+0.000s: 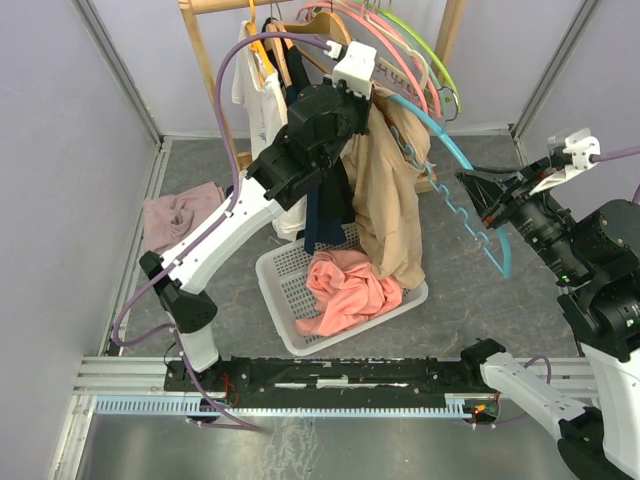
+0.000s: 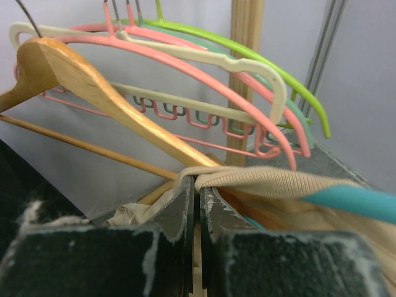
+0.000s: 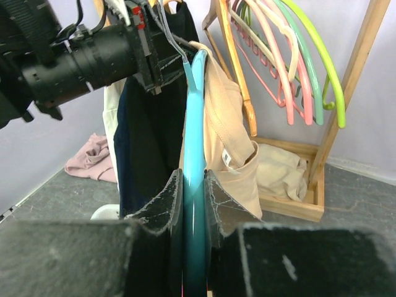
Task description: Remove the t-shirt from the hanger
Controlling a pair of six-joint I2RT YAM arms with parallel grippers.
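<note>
left pincer [image 2: 197, 193]: closed tight on tan t-shirt [image 1: 385, 185] collar | right pincer [image 3: 193, 180]: clamped around teal hanger [image 3: 195, 124] | t-shirt: draped on hanger, hanging directly above white basket [image 1: 283, 275]

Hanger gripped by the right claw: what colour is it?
Turquoise plastic hanger, with the beige t-shirt on it; clearest in the right wrist view.

A tan t-shirt [image 1: 385, 190] hangs in loose folds from the upper end of a turquoise plastic hanger [image 1: 432, 124], its ribbed collar bunched over that arm. The hanger's other arm slants down to the right, bare.
</note>
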